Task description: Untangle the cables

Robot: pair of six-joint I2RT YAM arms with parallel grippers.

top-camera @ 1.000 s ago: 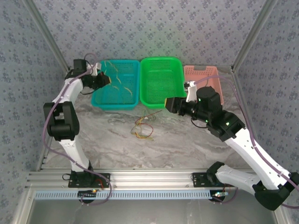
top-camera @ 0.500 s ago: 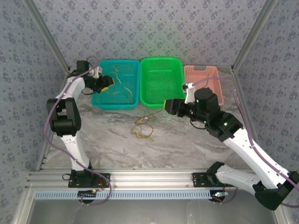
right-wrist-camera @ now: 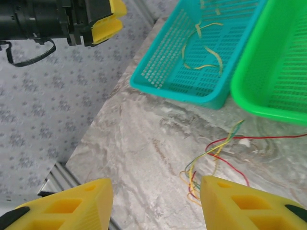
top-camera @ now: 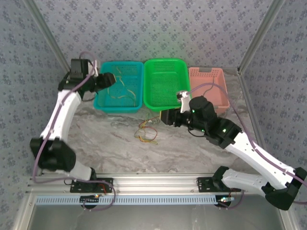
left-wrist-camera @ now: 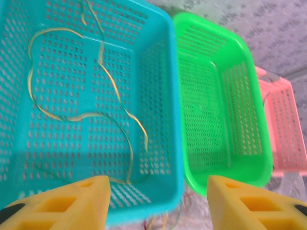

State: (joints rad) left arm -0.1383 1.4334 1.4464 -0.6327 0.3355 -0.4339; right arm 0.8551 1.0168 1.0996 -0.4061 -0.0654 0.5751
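Note:
A loose tangle of yellow, green and red cables [top-camera: 147, 132] lies on the marble table just in front of the teal basket [top-camera: 118, 107]. Yellow cables [top-camera: 121, 89] lie inside that basket. My left gripper [top-camera: 108, 80] hovers at the basket's left rim, open and empty. In the left wrist view its gripper [left-wrist-camera: 158, 206] frames the basket floor, where a yellow cable [left-wrist-camera: 100, 53] curls. My right gripper [top-camera: 166, 117] hangs open to the right of the tangle. In the right wrist view the gripper [right-wrist-camera: 156, 206] is above the table, with the tangle [right-wrist-camera: 213, 152] beside the right finger.
A green basket [top-camera: 166, 62] stands beside the teal one, and a pink basket [top-camera: 207, 74] sits further right, partly behind the right arm. Patterned walls and metal posts close in the sides and back. An aluminium rail runs along the near edge.
My left gripper has opened and pulled back to the teal basket's left rim as its arm swung up. My right gripper has moved left and nearer, closer to the tangle.

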